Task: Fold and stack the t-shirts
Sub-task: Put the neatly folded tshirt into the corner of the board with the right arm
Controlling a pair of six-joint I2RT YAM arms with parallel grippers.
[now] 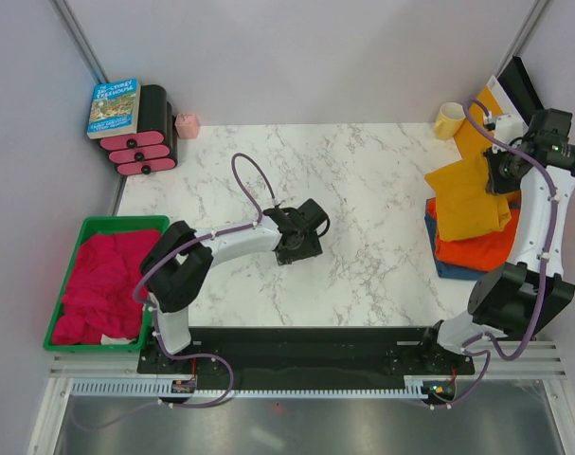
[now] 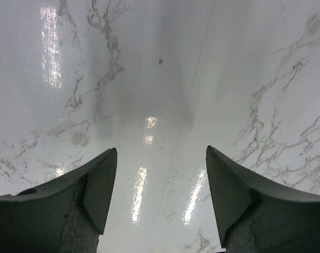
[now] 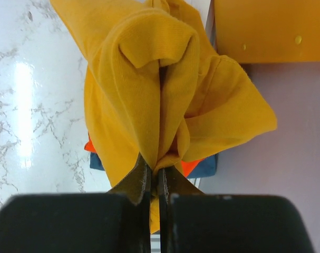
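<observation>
Overhead view. Mustard-yellow t-shirt [image 1: 465, 194]: bunched and lifted at the right edge of the table [image 1: 363, 190] by the right gripper [image 1: 503, 173]. Its lower folds are draped over the orange-red t-shirt [image 1: 476, 251], which is laid on the blue t-shirt [image 1: 446, 267]. The pile is judged to be the stack of folded t-shirts onto which the top garment is being laid. Left gripper [image 1: 311, 223]: held over bare table near the middle, well apart from the pile. Green bin [image 1: 116, 221] holding red cloth [image 1: 102, 280] is noted at the left edge, touched by neither arm.

Left wrist view. Left gripper [image 2: 162, 158]: jaws are spread wide, nothing is held between them, and only marble is shown below.

Right wrist view. Right gripper [image 3: 158, 176]: jaws are pressed together on a pinch of mustard-yellow fabric [image 3: 149, 79], and the rest hangs crumpled from that pinch, so the shirt can be laid on the pile. Slivers of orange-red [image 3: 190, 167] and blue [image 3: 207, 167] are seen beneath. Stiff orange envelope [image 3: 270, 31] is noted just beyond. Stacking is judged under way.
</observation>
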